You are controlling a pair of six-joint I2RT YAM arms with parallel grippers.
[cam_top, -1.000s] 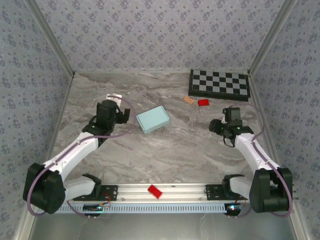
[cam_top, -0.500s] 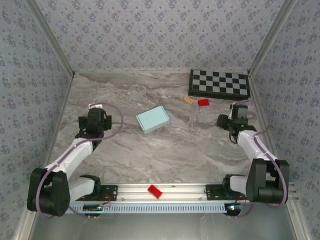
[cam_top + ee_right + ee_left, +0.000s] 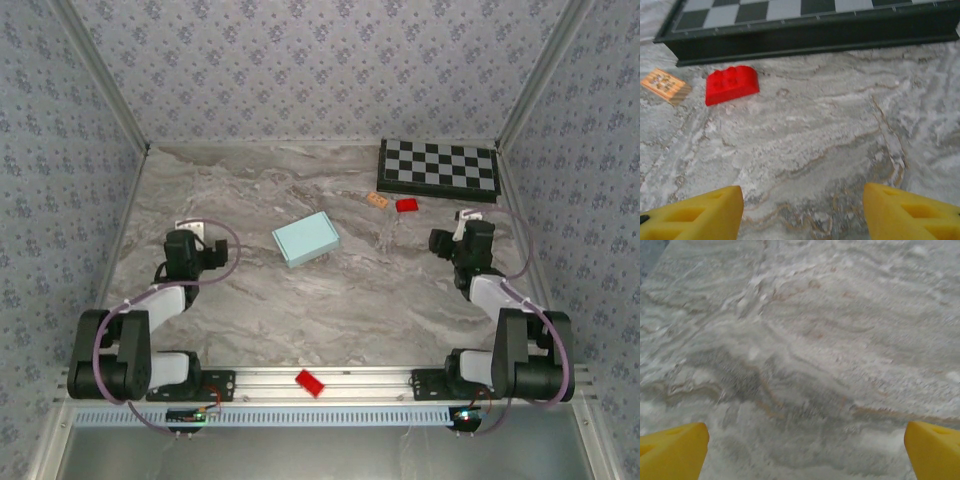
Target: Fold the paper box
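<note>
Paper box (image 3: 305, 239) closed, lying on marble surface (image 3: 350, 300), just left of frame centre. Left pincer (image 3: 805, 452) spread wide, empty. Right pincer (image 3: 802, 210) parted, empty.

The left gripper (image 3: 804, 442) has drawn back from just beside the paper box (image 3: 306, 238) toward 8 o'clock, and now sits well apart from it with its arm folded closer to its base. The right gripper (image 3: 802, 200) has shifted slightly toward 2 o'clock, its arm likewise folded in.
</note>
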